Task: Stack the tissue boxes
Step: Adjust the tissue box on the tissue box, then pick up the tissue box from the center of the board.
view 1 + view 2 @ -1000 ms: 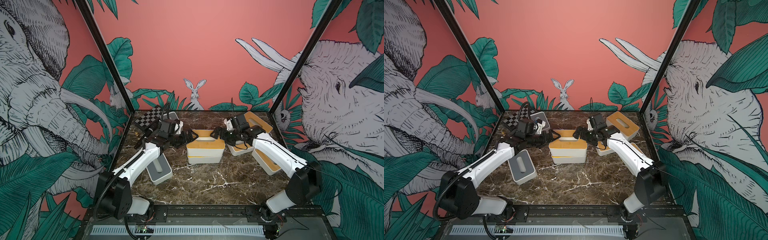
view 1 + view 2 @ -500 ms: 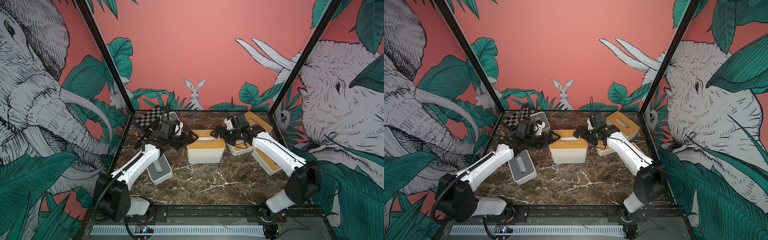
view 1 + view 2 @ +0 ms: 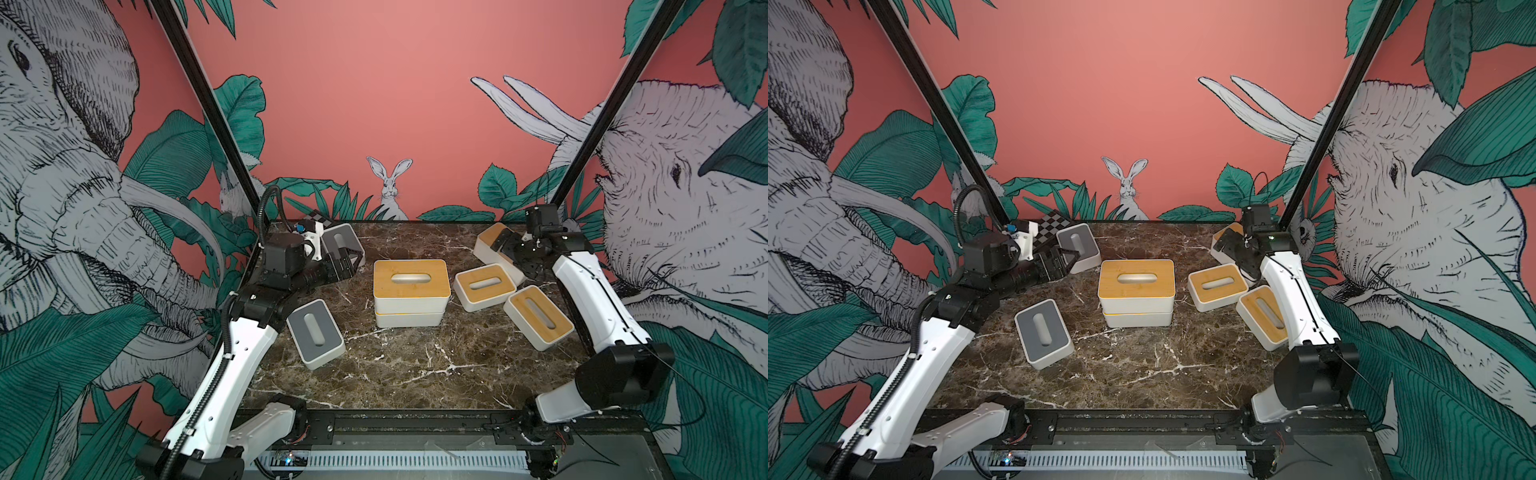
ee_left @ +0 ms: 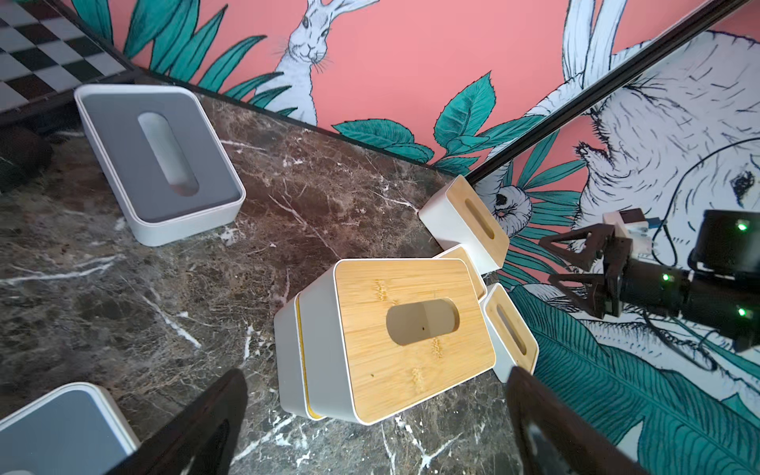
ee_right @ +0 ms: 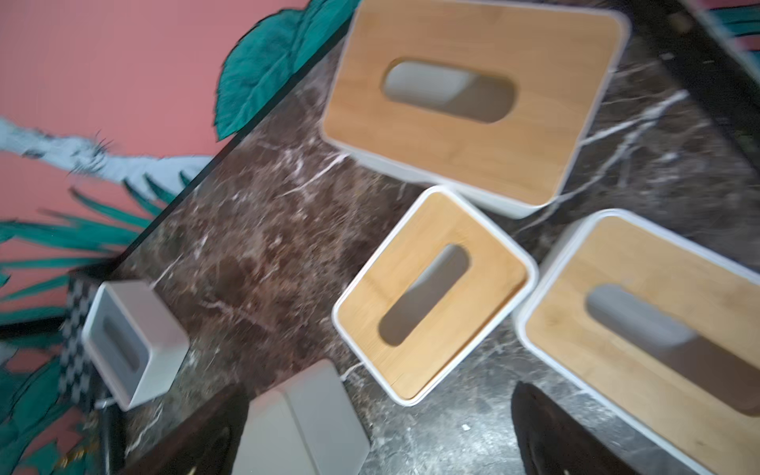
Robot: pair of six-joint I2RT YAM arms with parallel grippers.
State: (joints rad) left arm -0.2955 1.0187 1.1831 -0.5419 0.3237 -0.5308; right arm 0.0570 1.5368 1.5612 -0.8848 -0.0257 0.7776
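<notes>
Left wrist view: my left gripper (image 4: 376, 376) spread wide, empty, short of the stack (image 4: 411, 366); my right gripper (image 4: 549, 261) likewise spread, empty.

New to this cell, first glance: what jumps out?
At the centre of the table, a bamboo-lidded box sits stacked on a box with a yellow edge. Three more bamboo-lidded boxes crowd the right side by the open, empty right gripper. Two grey-lidded boxes lie on the left near the open left gripper. Elephant-and-rabbit murals cover the walls.
</notes>
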